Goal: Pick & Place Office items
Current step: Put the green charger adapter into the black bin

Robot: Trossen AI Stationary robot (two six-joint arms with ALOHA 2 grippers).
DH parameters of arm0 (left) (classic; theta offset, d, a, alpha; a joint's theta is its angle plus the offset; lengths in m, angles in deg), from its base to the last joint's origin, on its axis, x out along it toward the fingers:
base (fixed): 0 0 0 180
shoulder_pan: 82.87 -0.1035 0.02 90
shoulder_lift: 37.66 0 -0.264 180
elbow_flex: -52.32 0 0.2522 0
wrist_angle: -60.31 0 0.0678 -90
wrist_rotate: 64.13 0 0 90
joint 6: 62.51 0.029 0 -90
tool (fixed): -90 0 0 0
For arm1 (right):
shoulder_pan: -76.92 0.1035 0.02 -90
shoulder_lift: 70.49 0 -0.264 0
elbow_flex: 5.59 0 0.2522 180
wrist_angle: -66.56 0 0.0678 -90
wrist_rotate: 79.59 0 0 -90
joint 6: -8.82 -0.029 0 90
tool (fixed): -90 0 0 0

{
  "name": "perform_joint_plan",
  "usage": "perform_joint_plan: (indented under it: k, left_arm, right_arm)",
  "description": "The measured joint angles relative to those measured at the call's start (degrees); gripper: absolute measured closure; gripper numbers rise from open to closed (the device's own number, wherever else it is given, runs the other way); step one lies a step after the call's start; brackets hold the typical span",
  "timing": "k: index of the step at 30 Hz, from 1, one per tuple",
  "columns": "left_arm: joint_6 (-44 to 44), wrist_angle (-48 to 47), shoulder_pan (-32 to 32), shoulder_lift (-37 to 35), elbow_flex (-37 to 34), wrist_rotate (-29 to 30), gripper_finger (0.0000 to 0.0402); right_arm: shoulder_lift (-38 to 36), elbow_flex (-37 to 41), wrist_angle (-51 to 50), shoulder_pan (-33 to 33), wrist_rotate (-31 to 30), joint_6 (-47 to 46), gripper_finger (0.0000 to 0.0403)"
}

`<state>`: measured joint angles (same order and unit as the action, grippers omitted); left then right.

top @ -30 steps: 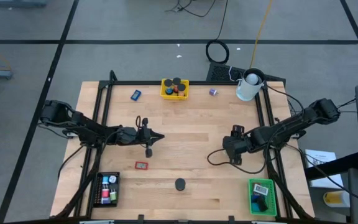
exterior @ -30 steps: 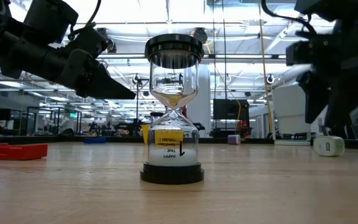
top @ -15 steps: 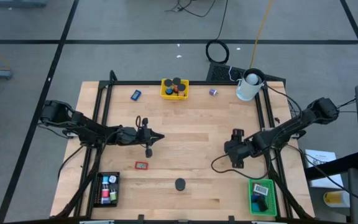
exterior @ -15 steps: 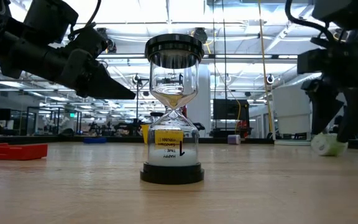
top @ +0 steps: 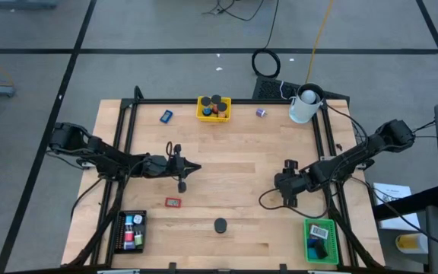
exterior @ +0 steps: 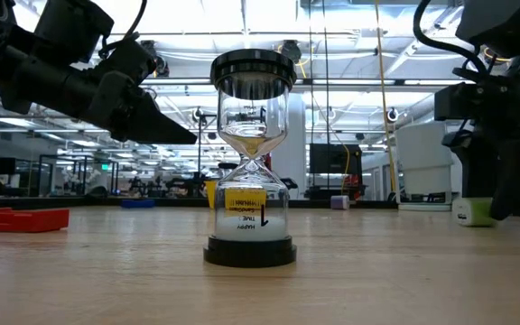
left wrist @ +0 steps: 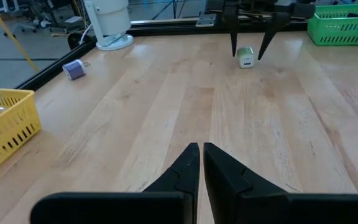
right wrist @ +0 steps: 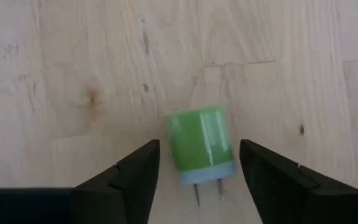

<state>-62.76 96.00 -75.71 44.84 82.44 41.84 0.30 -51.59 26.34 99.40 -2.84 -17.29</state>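
From above, the right claw hides the green plug beneath it.

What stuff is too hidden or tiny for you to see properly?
- Green plug: hidden under the right pincer in the high view.
- Things in the black tray: too small to name, high view.
- Yellow tray: cut off by the left wrist view's edge.

A small green and white plug block lies flat on the counter, its two metal prongs showing. Elsewhere lie a blue block, a purple one, a red one and a black-capped hourglass, standing upright.
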Motion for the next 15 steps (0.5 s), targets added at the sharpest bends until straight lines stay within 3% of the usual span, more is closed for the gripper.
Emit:
perform_joint_plan:
  k: [10,15]
  left_arm:
    - [-0.1,0.0,0.0,0.0,0.0,-0.1,0.0371]
    - [-4.5,-2.0,-0.1,0.0,0.0,-1.9,0.0371]
  right_arm:
    - [0.0,0.0,-0.6,0.0,0.0,-1.7,0.0262]
    - [0.0,0.1,1.7,0.0,-0.2,-1.2,0.0271]
